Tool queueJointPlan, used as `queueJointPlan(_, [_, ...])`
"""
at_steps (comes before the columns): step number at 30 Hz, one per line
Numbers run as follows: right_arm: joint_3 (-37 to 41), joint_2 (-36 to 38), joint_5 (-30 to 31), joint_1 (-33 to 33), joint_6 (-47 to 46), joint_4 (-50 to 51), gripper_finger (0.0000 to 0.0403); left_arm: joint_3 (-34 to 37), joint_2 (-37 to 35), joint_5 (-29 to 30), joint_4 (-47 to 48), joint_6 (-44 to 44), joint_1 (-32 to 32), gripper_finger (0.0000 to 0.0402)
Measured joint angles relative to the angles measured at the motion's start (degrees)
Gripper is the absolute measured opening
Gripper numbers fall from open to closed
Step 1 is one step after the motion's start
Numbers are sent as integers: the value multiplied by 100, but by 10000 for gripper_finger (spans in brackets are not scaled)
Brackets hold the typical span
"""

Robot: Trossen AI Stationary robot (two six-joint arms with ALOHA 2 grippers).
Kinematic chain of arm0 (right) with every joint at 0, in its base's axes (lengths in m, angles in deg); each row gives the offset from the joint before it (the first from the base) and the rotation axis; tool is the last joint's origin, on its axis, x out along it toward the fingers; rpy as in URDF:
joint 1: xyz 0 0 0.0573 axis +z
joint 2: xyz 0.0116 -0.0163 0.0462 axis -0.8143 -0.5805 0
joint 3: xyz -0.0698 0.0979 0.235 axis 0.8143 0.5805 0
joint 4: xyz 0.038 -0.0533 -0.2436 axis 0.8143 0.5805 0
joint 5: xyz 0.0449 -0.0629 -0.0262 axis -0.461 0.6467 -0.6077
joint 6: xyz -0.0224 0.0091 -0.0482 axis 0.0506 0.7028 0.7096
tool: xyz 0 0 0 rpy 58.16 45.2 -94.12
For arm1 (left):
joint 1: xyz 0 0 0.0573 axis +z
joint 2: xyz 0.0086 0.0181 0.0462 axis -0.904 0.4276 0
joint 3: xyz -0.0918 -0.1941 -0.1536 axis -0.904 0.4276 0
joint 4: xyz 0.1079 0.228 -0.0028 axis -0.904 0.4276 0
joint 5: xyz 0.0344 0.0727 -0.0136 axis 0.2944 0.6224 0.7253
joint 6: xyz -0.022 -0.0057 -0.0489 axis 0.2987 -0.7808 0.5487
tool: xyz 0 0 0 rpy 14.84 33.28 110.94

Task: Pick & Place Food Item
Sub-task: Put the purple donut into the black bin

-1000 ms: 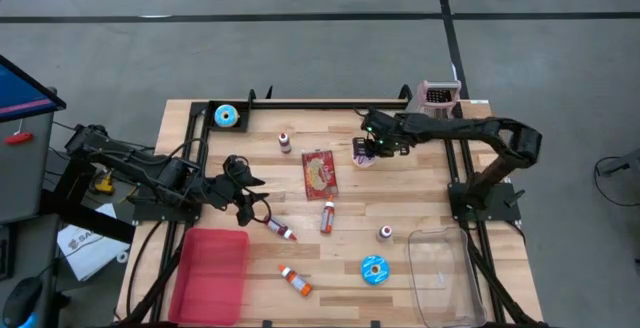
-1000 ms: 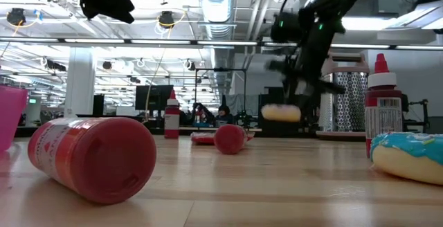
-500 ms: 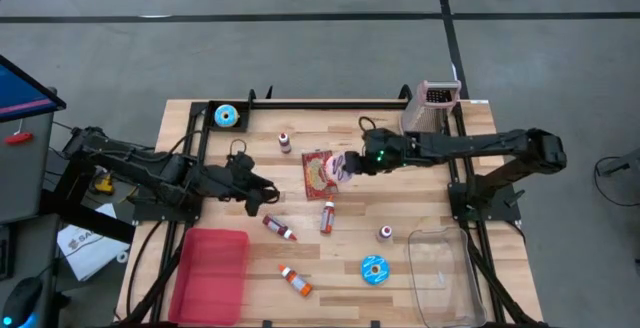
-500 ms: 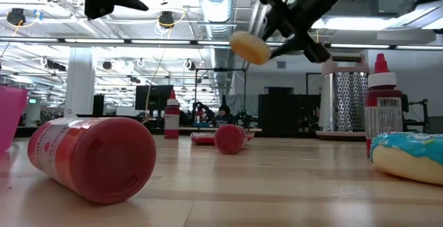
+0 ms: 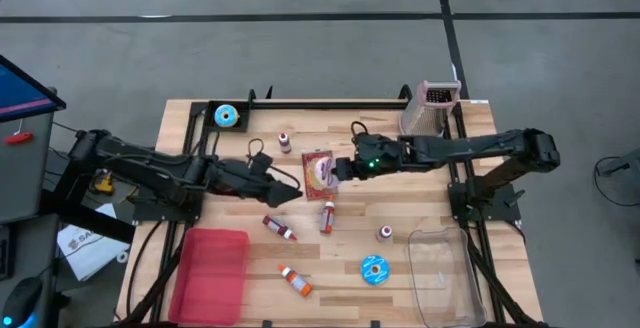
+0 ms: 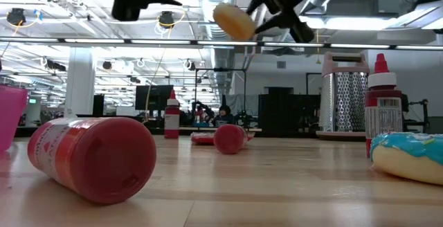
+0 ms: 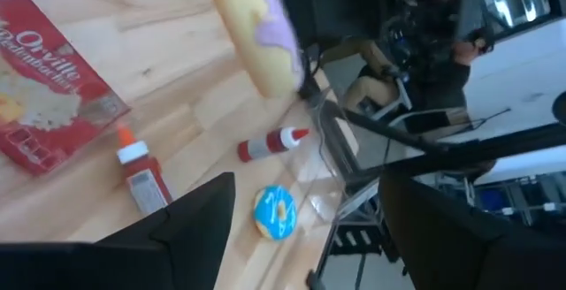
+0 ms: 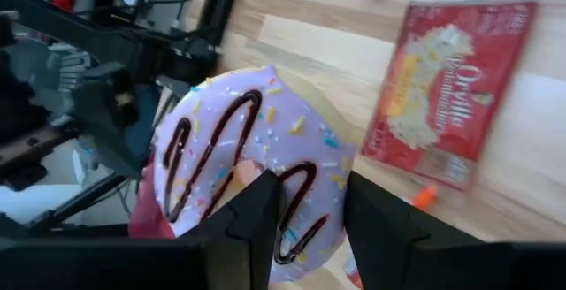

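A purple-frosted donut (image 8: 232,156) with chocolate stripes and sprinkles hangs high over the middle of the table, above a red popcorn bag (image 5: 320,177). My right gripper (image 5: 338,169) is shut on it. The low view shows the donut (image 6: 233,21) well clear of the wood. My left gripper (image 5: 291,192) stands open just left of the donut, its fingers pointing at it and nothing between them. In the left wrist view the donut (image 7: 256,26) shows edge-on beyond the left gripper (image 7: 305,228). My right gripper pinches one side of the donut's ring (image 8: 311,203) between its two fingers. One finger (image 8: 256,210) lies by the hole and the other (image 8: 382,224) outside the rim. The fingers come from the table's right, slanting down. The donut is lifted clear.
Several red bottles (image 5: 280,229) lie or stand around the middle of the table. Blue donuts lie at the far left (image 5: 227,116) and near front (image 5: 374,269). A pink tray (image 5: 210,273) sits front left, a clear bin (image 5: 440,273) front right, a grater (image 5: 430,108) far right.
My right gripper has carried the donut up and a little left toward the middle, over the popcorn bag. My left gripper has gone toward the table's right, closer to the donut, and has rolled about its own axis.
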Motion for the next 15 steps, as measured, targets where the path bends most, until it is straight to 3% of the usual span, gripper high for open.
queueJointPlan(15, [-222,-156,106,46,115,-46,116,2,383,-132,-692,134,535,273])
